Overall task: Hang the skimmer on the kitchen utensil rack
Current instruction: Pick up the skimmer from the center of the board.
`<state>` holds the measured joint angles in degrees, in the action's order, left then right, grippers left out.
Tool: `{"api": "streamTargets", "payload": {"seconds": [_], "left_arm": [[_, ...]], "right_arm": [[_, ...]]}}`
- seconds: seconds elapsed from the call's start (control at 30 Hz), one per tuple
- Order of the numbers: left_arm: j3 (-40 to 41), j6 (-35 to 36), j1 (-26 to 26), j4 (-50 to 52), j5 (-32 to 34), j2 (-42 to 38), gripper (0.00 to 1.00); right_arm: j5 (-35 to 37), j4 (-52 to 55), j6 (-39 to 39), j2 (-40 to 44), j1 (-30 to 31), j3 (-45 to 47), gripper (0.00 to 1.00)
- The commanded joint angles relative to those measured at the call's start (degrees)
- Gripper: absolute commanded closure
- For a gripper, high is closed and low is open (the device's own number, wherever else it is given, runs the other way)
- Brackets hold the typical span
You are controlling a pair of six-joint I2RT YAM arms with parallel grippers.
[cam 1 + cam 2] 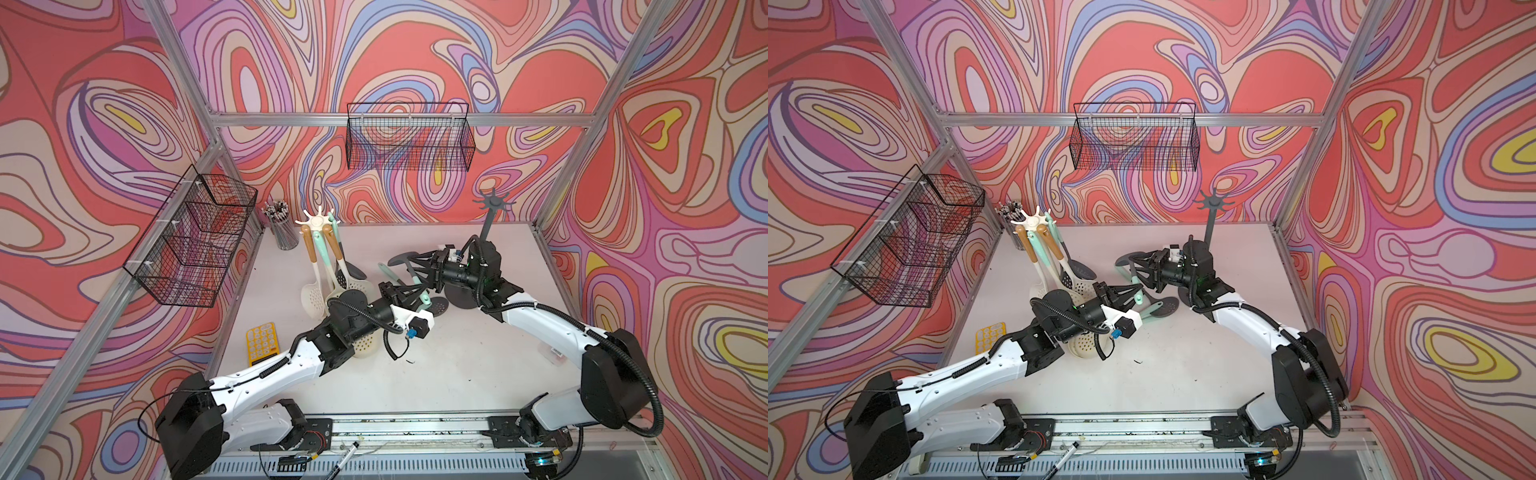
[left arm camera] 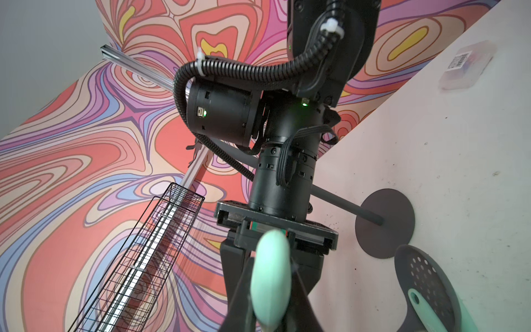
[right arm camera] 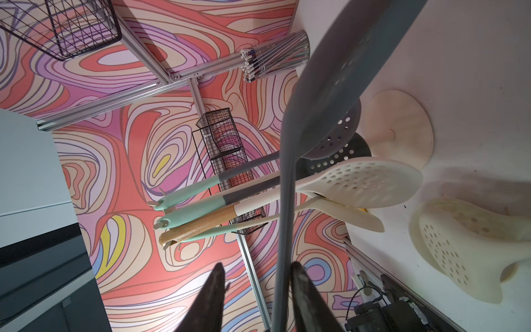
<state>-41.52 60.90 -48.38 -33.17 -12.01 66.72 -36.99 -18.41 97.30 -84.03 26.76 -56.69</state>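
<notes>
White table, cream rack, dark rack, calculator, cream skimmer

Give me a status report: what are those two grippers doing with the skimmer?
Left gripper shut on skimmer, at its mint handle. Right gripper open, grey neck between its jaws. Dark utensil rack hooks bare; right arm in front of it.

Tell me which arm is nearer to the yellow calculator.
Left. The left arm stretches right past the yellow calculator, its forearm covering the near corner in both top views. The right arm reaches in from the far right side, well apart from it.
</notes>
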Motion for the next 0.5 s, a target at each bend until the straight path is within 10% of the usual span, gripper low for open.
{"api": "streamTargets", "payload": {"seconds": [0.0, 0.27, 0.47], "left_arm": [[-1.39, -4.04, 1.21, -1.33, 3.08, -1.48, 1.0], [-4.74, -16.02, 4.7, 0.17, 6.17, -0.54, 1.0], [-9.81, -25.69, 7.34, 6.33, 3.5, 0.72, 1.0]], "right_arm": [[1.18, 1.24, -1.36, 2.68, 0.04, -0.53, 0.6], [11.76, 18.19, -30.58, 12.45, 0.04, -1.9, 0.57], [13.68, 4.39, -51.79, 16.16, 0.05, 6.28, 0.57]]}}
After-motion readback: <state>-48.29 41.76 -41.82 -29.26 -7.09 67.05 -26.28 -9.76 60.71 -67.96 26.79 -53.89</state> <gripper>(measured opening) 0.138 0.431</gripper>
